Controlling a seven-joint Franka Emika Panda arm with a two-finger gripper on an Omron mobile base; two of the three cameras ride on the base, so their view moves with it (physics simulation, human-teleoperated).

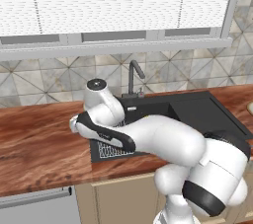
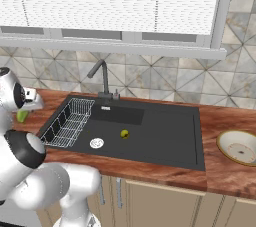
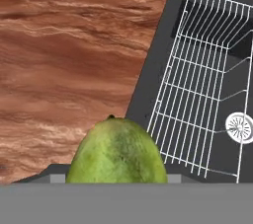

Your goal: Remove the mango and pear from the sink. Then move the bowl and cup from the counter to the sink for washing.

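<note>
One green mango (image 3: 117,151) sits pinched in your claw (image 2: 25,113) above the tabletop (image 3: 64,60) left of the sink (image 2: 165,136); it looks smooth, rounded, likely slippery, so hold across its widest middle.

Glossy reddish wood-grain counter (image 3: 64,60), matte black sink (image 2: 165,136), white wire rack (image 3: 207,85), mottled green fruit (image 3: 117,153)

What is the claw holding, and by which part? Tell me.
A green fruit, most likely the mango, held over the counter beside the sink. The claw's fingertips are hidden behind the fruit, so the exact place of the hold cannot be told.
</note>
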